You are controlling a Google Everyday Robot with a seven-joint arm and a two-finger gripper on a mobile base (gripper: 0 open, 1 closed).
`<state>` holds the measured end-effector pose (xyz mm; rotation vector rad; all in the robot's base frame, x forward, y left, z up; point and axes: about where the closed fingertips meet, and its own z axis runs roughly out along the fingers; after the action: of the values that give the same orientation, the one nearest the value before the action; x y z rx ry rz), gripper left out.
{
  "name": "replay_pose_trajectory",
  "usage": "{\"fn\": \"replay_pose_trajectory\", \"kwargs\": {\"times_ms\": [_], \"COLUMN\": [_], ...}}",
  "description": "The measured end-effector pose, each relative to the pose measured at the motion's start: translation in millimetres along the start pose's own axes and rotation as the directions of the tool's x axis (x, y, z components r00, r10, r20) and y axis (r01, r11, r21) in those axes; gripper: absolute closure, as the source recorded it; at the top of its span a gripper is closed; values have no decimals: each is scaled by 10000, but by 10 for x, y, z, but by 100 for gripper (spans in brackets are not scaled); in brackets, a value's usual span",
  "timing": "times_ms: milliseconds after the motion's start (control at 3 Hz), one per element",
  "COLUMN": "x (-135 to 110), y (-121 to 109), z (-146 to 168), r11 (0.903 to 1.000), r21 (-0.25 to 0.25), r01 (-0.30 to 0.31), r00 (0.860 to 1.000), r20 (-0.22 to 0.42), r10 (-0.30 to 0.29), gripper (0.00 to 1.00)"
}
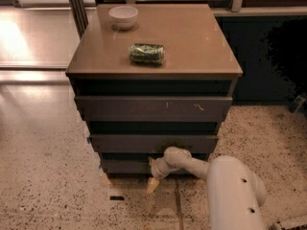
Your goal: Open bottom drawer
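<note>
Down at floor level, the gripper (152,178) is right up against the front of the bottom drawer (123,166), near the middle of its width; its grip is spread wide open. The white arm (192,165) reaches in from the lower right, low over the floor, coming off the robot's rounded white body (235,195) in the bottom right corner.

The bottom drawer is the lowest of three in the dark cabinet, just above the speckled floor (48,186); its plain dark front faces the camera, its long axis runs level from left to right, and it looks the narrowest of the three. Only the flat front shows, and no tray body is visible. Right above it sits the middle drawer (153,143), plain and dark; above that is the top drawer (153,108), the widest, with pale scratch marks right of centre.

Up on the tan worktop (196,42), a white bowl (123,17) stands upright near the back left corner; a green packet (147,53) lies on its side nearer the front, lengthwise left to right, well apart from the bowl. A small dark mark (116,198) lies on the floor just left of the gripper.
</note>
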<state>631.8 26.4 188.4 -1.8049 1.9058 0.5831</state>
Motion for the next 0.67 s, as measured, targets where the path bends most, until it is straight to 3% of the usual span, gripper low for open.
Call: {"fn": "replay_pose_trajectory", "kwargs": {"times_ms": [667], "x": [76], "y": [6], "z": [77], "r11": [9992], "r21": [-303], "r01": [-267], "r00": [9994], "r20": [-232], "r10": [260], "gripper": [0]}}
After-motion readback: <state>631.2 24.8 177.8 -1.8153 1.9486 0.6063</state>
